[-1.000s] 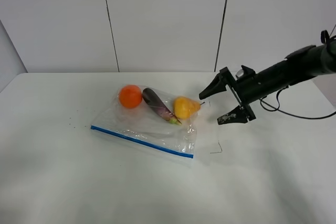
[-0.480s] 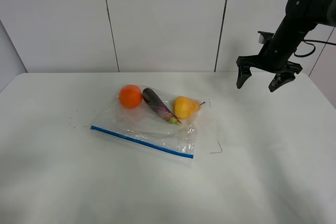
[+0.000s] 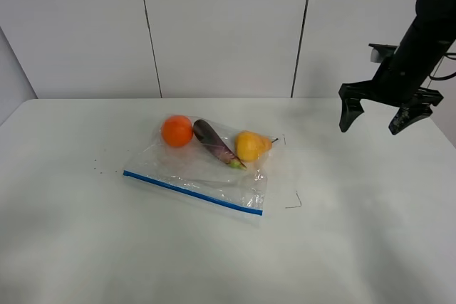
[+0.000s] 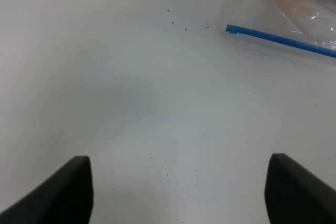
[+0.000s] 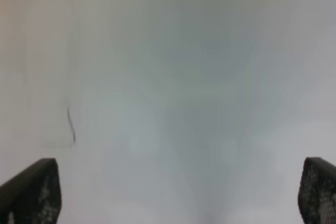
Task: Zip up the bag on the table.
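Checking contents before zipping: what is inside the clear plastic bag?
The clear plastic zip bag holds a round orange fruit, a dark purple eggplant and a yellow pear. Nothing else shows.

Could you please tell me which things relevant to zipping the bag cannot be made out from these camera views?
- Whether the bag's blue zipper strip is sealed: too thin to tell in the exterior high view.
- Most of the bag in the left wrist view: cut off by the frame edge.
- The left gripper: absent from the exterior high view; only its fingertips show.
- The bag in the right wrist view: absent; that picture is blurred above the right gripper.
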### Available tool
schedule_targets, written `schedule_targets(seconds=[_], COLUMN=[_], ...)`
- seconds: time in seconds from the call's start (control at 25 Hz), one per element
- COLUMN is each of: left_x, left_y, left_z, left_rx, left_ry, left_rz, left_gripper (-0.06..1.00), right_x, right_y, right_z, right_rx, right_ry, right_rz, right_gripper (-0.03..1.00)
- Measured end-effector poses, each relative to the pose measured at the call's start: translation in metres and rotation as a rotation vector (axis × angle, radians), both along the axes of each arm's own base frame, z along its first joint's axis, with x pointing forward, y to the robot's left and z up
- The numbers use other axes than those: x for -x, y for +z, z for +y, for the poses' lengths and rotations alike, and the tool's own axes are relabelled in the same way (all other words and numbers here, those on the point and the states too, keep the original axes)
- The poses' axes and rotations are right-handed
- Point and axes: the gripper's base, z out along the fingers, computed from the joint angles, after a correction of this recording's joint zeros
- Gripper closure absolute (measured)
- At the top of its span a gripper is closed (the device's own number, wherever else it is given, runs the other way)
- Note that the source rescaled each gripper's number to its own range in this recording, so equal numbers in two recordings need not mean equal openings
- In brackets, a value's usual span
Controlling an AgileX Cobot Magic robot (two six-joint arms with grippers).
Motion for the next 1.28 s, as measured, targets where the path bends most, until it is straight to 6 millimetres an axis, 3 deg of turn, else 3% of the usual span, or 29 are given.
schedule_targets(seconds=[0.2,0.4,0.68,1.0,1.28], left_x=[0.0,0.0,0.0,0.0,0.0], left_y=[0.0,0.0,0.0,0.0,0.0], left_z=[0.0,0.0,0.0,0.0,0.0], left_rx=[0.0,0.0,0.0,0.0,0.0], left_ry=[0.0,0.0,0.0,0.0,0.0], left_rz=[0.0,0.0,0.0,0.0,0.0], left_gripper=[0.07,0.07,0.07,0.07,0.07], right_x=[0.063,0.139,0.231,0.308,0.349], right_y=[0.011,0.017,0.013,0.016,0.025], right_z=[-0.004,-0.008,-0.013,-0.021,-0.025], right_rx=[0.002,0.002,-0.007,-0.004,-0.009], right_ry=[0.003,0.003,-0.01,-0.031,-0.059], right_rz=[0.024,0.01,-0.226,-0.644,-0.909], right_gripper=[-0.03,-0.03,-0.03,-0.03,-0.03])
